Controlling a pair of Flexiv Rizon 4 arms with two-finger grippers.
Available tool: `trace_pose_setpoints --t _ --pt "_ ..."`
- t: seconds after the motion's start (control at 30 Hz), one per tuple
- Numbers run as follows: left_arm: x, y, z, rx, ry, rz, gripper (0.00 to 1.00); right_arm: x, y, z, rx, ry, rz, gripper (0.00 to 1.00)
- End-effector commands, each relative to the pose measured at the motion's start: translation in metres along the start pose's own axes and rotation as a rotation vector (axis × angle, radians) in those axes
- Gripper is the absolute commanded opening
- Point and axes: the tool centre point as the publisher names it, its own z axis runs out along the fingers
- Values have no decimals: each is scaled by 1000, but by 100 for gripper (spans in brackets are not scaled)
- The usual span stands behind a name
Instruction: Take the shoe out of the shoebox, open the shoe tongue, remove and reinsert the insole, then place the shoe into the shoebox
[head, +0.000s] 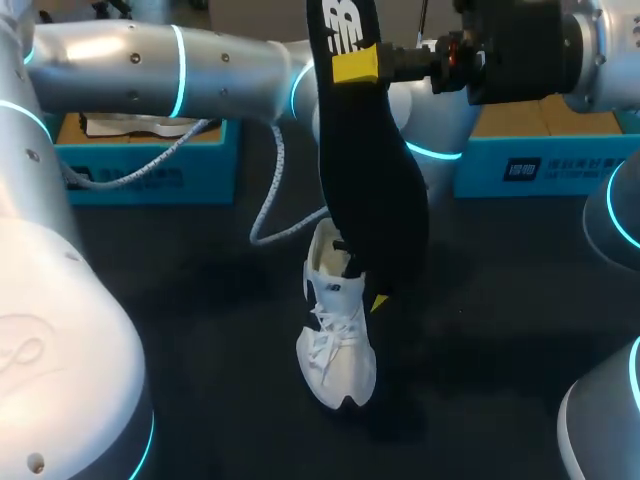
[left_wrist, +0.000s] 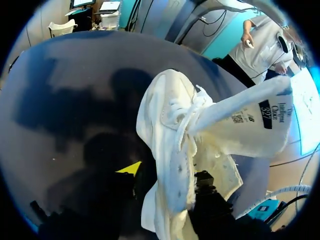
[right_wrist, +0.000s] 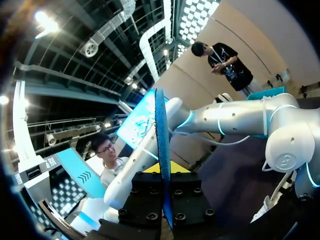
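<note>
Black logo-printed insole (head: 375, 200) clamped in right claw (head: 355, 65), white shoe (head: 335, 350) on table, left claw (left_wrist: 167, 177) opening around its side.

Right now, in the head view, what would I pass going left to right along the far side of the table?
left blue box → black insole, held upright → right blue box

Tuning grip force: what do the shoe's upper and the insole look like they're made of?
The shoe: the white upper looks like matte textile or mesh, possibly with soft synthetic panels. It folds limply, and the tongue has a frayed, fuzzy edge. The insole: a thin, matte black sheet, likely fabric-faced foam. Its edge shows blue in the right wrist view. Exact materials can't be confirmed.
</note>
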Motion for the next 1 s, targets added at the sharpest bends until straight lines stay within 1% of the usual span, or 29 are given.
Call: trace_pose_setpoints --t 0.03,0.07,0.13,0.17,0.2,0.3,0.33,0.37,0.43,0.47,0.53,0.57,0.6,0.63,0.7,0.77,0.8,0.83,0.87,0.93,0.97,1.0 --pt "21 -8 -29 -34 -68 1 100 -1 0 4 -1 -2 1 0" --pt "24 -8 -40 -21 -109 -1 100 -1 0 4 -1 -2 1 0" --pt "28 -8 -52 -34 -146 -15 100 -1 0 4 -1 -2 1 0" --pt "32 -7 -62 -36 -182 -27 100 -1 0 4 -1 -2 1 0" --pt "34 -7 -67 -42 -194 -26 100 -1 0 4 -1 -2 1 0" --pt "41 -4 -89 -73 -286 -44 100 -1 0 4 -1 -2 1 0" --pt "43 -3 -100 -99 -338 -52 100 -1 0 4 -1 -2 1 0" --pt "45 -2 -107 -116 -362 -59 100 -1 0 4 -1 -2 1 0" --pt "48 1 -116 -117 -410 -68 100 -1 0 4 -1 -2 1 0" --pt "53 3 -128 -119 -472 -73 100 -1 0 4 -1 -2 1 0" --pt "58 5 -138 -113 -531 -81 100 -1 0 4 -1 -2 1 0" --pt "62 6 -146 -116 -581 -68 100 -1 0 4 -1 -2 1 0" --pt "62 6 -146 -116 -581 -68 100 -1 0 4 -1 -2 1 0" --pt "67 7 -157 -124 -643 -69 100 -1 0 4 -1 -2 1 0" --pt "73 8 -170 -123 -726 -43 100 -1 0 4 -1 -2 1 0" --pt "78 9 -182 -107 -784 23 100 -1 0 4 -1 -2 1 0" --pt "80 9 -184 -100 -792 35 100 -1 0 4 -1 -2 1 0" --pt "84 7 -194 -63 -783 240 100 -1 0 4 -1 -2 1 0" --pt "88 4 -198 -59 -774 338 100 -5 2 3 -10 -12 16 0" --pt "88 4 -198 -59 -774 338 100 -12 8 0 -30 -47 57 0" --pt "88 4 -198 -59 -774 338 100 -14 10 -1 -25 -56 77 0" --pt "88 4 -198 -59 -774 338 100 -20 13 -4 -9 -101 116 0"
